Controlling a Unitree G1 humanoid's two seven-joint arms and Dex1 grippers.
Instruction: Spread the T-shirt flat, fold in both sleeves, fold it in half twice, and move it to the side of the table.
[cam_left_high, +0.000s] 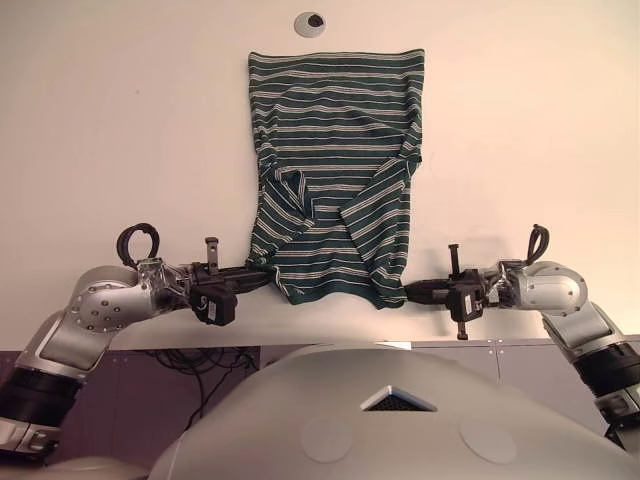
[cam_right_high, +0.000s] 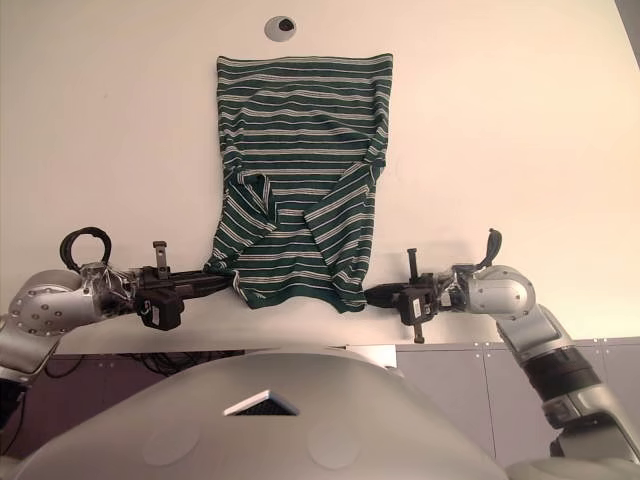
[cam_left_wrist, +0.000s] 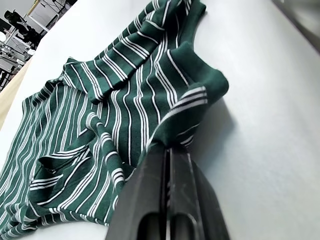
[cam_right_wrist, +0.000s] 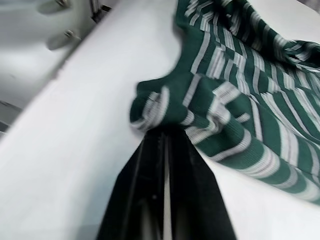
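Observation:
The green T-shirt (cam_left_high: 335, 140) with white stripes lies lengthwise on the white table (cam_left_high: 120, 130), both sleeves folded in over its middle. Its near edge stops short of the table's front edge. My left gripper (cam_left_high: 268, 277) is shut on the near left corner of the T-shirt (cam_left_wrist: 165, 112). At the near right corner my right gripper (cam_left_high: 404, 293) is shut on the T-shirt's (cam_right_wrist: 200, 110) hem. Both arms lie low along the front edge, pointing inward at the shirt.
A small round grey fitting (cam_left_high: 310, 23) is set in the table just beyond the shirt's far edge. Bare table stretches to the left and to the right (cam_left_high: 540, 130) of the shirt. Cables hang under the front edge at the left.

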